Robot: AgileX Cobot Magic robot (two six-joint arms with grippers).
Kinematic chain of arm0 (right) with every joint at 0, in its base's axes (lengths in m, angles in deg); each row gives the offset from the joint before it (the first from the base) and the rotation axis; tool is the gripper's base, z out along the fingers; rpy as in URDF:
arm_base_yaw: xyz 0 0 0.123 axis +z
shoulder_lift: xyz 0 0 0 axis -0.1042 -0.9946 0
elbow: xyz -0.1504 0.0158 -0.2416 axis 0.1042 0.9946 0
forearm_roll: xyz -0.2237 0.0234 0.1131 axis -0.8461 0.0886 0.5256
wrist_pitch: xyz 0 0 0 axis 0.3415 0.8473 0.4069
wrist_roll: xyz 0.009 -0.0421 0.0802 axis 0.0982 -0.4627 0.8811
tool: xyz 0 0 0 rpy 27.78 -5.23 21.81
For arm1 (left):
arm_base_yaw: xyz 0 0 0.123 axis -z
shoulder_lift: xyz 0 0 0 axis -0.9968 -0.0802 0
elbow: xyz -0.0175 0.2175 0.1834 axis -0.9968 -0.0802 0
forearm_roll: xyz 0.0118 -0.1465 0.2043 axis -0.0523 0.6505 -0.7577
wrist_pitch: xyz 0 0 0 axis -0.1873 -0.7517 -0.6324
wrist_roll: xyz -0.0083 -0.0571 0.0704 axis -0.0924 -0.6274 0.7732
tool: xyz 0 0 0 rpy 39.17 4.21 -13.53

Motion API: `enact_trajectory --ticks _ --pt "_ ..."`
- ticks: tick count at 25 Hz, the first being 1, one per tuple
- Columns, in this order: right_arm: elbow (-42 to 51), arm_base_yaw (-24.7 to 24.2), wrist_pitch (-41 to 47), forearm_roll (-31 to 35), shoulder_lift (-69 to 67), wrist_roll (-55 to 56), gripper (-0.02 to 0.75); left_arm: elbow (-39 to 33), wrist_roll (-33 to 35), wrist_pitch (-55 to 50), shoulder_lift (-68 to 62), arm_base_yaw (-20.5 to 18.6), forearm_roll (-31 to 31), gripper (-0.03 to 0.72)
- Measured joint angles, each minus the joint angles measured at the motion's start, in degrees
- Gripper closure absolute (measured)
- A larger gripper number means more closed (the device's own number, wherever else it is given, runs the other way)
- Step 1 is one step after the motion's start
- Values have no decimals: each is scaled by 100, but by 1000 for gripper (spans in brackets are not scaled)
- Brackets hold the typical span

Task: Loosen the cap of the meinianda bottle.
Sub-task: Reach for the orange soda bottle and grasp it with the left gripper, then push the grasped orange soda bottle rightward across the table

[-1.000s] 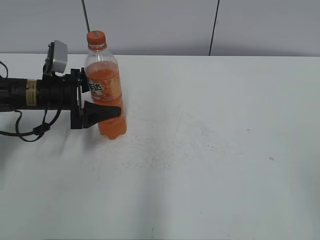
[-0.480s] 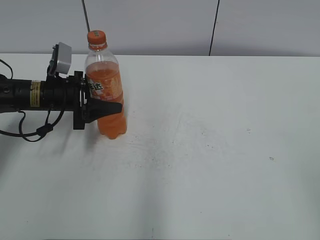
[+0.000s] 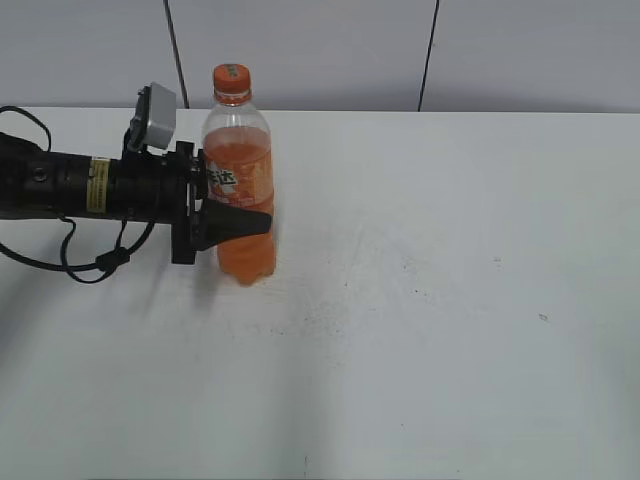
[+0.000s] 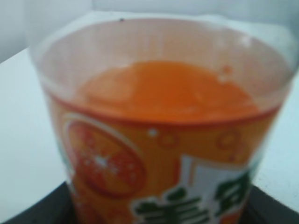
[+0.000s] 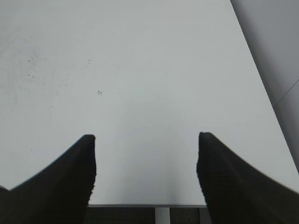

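1. From my exterior view I had the whole meinianda bottle (image 3: pixel 241 190) in sight, standing upright on the white table (image 3: pixel 450 300), with the orange cap (image 3: pixel 231 80) seated on its neck, well above the left gripper (image 3: pixel 240 222).
2. That same view showed me the left arm lying nearly level, reaching in from the left edge, wrist camera on top, black fingers (image 3: pixel 232 222) wrapped around the bottle's lower half at the label.
3. My left wrist view gave me none of that context. The meinianda bottle (image 4: pixel 161 135) filled the frame, blurred by closeness, with the drink's surface visible through the clear wall and the orange-and-green label below it.
4. In that view only dark slivers of the fingers showed at the bottom corners, one either side of the bottle. Taking both views together, I read the left pincer as clamped on the bottle's body.
5. The cap was not visible from the left wrist; it sat above what that camera took in.
6. My right wrist view showed the right gripper (image 5: pixel 145 163) over bare table (image 5: pixel 140 70), its two dark fingers (image 5: pixel 70 172) spread well apart with nothing between them.
7. The exterior view did not show me the right arm at all.
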Motion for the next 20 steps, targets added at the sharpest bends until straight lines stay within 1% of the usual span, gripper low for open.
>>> enact_trajectory --ticks 7,13,16,20 --pt "0 0 0 0 0 0 228 68 -22 -7 83 671 254 272" --pt "0 0 0 0 0 0 228 569 -22 -3 61 1365 401 272" --pt "0 0 0 0 0 0 228 777 -22 34 -90 1556 500 272" --pt "0 0 0 0 0 0 228 860 -22 16 -322 1634 512 272"
